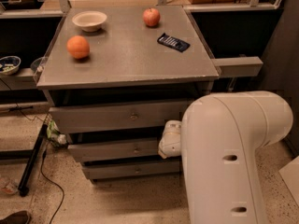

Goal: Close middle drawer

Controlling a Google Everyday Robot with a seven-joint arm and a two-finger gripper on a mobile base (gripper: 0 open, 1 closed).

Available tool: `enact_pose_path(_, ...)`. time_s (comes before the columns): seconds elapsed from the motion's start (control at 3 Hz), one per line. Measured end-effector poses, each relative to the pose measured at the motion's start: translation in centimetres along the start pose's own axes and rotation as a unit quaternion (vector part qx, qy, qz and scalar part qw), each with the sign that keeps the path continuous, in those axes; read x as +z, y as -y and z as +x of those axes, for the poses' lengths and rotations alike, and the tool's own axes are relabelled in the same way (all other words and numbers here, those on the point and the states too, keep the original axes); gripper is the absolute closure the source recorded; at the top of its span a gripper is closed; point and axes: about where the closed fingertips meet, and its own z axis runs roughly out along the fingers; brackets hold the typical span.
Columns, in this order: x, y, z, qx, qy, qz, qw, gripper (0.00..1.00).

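The grey cabinet (126,73) has three drawers stacked in its front. The middle drawer (117,149) is the second one, a low flat grey front with a tiny central knob (136,149), and a dark gap shows above it. My gripper (169,140) is the white end of the arm at the right end of that drawer front, close against it. The large white arm (229,157) fills the lower right and hides the cabinet's right side. How far out the drawer stands is hard to tell.
On the cabinet top lie an orange (78,47), a white bowl (89,20), an apple (151,17) and a dark packet (173,42). A black stand leg (30,164) and cable (46,181) lie on the floor at left. Shelves run behind.
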Motion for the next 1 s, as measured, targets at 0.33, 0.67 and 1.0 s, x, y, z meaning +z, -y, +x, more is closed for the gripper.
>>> enact_pose_path(0.33, 0.00, 0.00, 0.00, 0.000, 0.000, 0.000, 1.0000, 0.05)
enact_pose_path(0.67, 0.01, -0.01, 0.00, 0.000, 0.000, 0.000, 1.0000, 0.00)
enact_pose_path(1.0, 0.01, -0.01, 0.00, 0.000, 0.000, 0.000, 1.0000, 0.00)
